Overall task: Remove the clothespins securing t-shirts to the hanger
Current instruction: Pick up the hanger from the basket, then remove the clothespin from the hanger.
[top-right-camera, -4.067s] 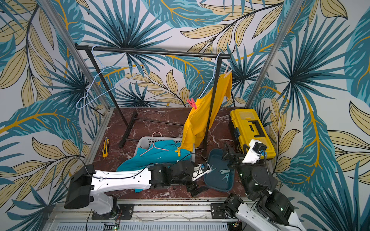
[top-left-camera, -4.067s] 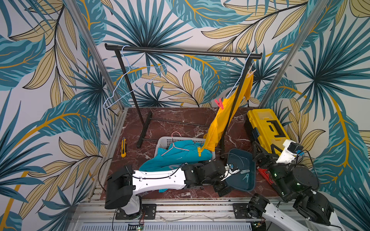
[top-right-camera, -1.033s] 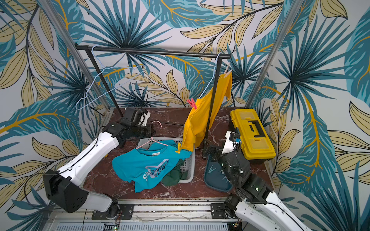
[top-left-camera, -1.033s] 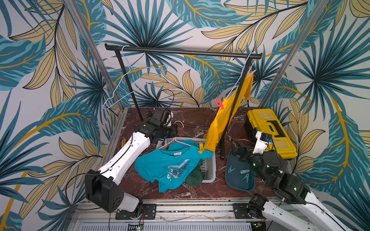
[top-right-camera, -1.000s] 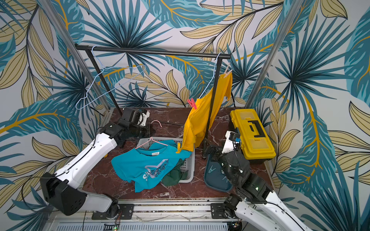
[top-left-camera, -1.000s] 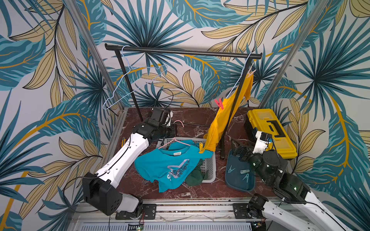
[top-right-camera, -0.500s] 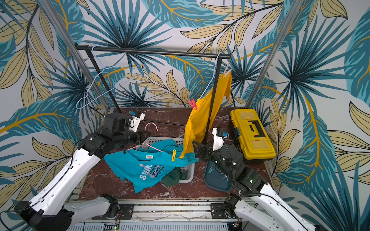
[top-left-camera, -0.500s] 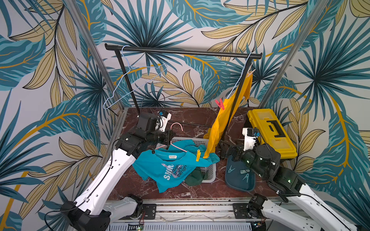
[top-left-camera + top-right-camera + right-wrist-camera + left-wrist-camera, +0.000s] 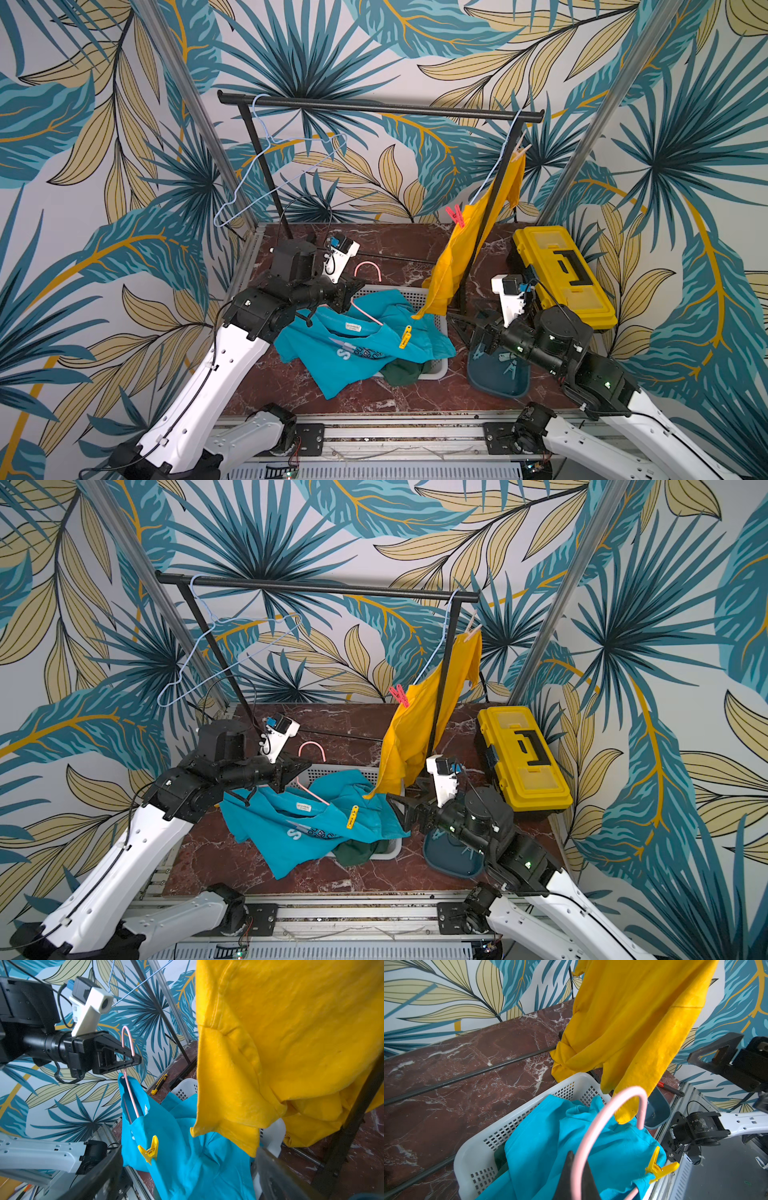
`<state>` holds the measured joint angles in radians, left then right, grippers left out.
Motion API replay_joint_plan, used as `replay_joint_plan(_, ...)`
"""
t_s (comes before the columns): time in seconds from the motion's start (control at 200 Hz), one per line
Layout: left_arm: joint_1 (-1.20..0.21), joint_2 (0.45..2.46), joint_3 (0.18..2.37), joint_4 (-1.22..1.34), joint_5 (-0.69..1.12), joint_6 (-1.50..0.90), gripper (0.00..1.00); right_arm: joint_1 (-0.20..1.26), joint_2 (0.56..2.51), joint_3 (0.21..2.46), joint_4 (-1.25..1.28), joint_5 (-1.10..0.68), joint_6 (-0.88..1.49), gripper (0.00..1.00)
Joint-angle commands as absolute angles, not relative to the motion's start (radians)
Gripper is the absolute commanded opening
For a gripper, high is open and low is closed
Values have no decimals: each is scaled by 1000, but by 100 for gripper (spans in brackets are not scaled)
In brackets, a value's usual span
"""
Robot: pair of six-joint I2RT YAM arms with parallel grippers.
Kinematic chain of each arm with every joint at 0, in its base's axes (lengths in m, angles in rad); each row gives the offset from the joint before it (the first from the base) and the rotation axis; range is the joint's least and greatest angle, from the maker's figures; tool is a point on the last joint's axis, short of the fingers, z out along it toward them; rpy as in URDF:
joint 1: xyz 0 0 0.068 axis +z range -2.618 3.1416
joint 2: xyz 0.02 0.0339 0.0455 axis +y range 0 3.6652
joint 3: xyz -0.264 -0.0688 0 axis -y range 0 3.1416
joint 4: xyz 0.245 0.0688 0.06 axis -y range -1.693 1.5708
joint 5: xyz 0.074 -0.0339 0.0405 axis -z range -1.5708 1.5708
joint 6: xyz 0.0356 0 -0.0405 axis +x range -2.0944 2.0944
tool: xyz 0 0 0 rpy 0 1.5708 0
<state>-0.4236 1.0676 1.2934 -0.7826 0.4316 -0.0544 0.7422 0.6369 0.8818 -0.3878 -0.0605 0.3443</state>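
Observation:
My left gripper (image 9: 353, 293) (image 9: 577, 1165) is shut on the neck of a pink hanger (image 9: 368, 264) (image 9: 612, 1097). The turquoise t-shirt (image 9: 353, 353) droops from that hanger over the basket. A yellow clothespin (image 9: 405, 336) (image 9: 149, 1150) grips its shoulder. My right gripper (image 9: 465, 332) (image 9: 187, 1178) stands open just right of that shirt, its jaws apart from the clothespin. The yellow t-shirt (image 9: 465, 249) hangs at the rail's right end, held by a red-pink clothespin (image 9: 456, 216) and a peach clothespin (image 9: 520, 151). A dark green t-shirt (image 9: 401, 372) lies in the basket.
The white basket (image 9: 436, 365) sits mid-table under the black rail (image 9: 374, 107). A blue tray (image 9: 498, 382) holding teal clothespins (image 9: 509, 368) lies below my right arm. A yellow toolbox (image 9: 557, 274) stands at the right. A bare blue hanger (image 9: 266, 166) hangs at the rail's left.
My left gripper has lifted the pink hanger and turquoise shirt. My right gripper has moved left from beside the toolbox toward the shirt.

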Motion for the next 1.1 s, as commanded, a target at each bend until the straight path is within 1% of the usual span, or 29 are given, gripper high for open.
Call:
replay_joint_plan(0.0, -420, 1051, 1308, -773, 458, -15, 0, 747, 642, 871, -374, -128, 265, 99)
replay_joint_plan(0.045, -420, 1048, 1311, -773, 456, -18, 0, 746, 641, 869, -382, -76, 268, 100)
replay_joint_plan(0.08, -420, 1048, 1313, -773, 451, -19, 0, 746, 636, 861, -372, -72, 263, 99)
replay_joint_plan(0.19, -420, 1041, 1311, -775, 452, -13, 0, 746, 625, 827, -284, -183, 260, 99)
replay_joint_plan(0.29, -420, 1034, 1317, -773, 457, -5, 0, 746, 663, 826, -255, -268, 282, 99)
replay_joint_plan(0.426, -419, 1029, 1328, -774, 429, -6, 0, 746, 735, 829, -229, -375, 334, 94)
replay_joint_plan(0.636, -420, 1043, 1335, -773, 441, -9, 0, 747, 797, 783, -87, -412, 396, 92)
replay_joint_plan(0.761, -419, 1051, 1336, -773, 433, -11, 0, 748, 840, 786, -52, -456, 416, 87)
replay_joint_plan(0.876, -419, 1058, 1342, -773, 400, -27, 0, 749, 862, 784, -50, -441, 426, 83)
replay_joint_plan(0.981, -418, 1067, 1349, -773, 407, -44, 0, 751, 887, 785, -60, -464, 417, 74)
replay_joint_plan(1.097, -419, 1075, 1348, -773, 407, -55, 0, 758, 906, 792, -63, -483, 406, 72)
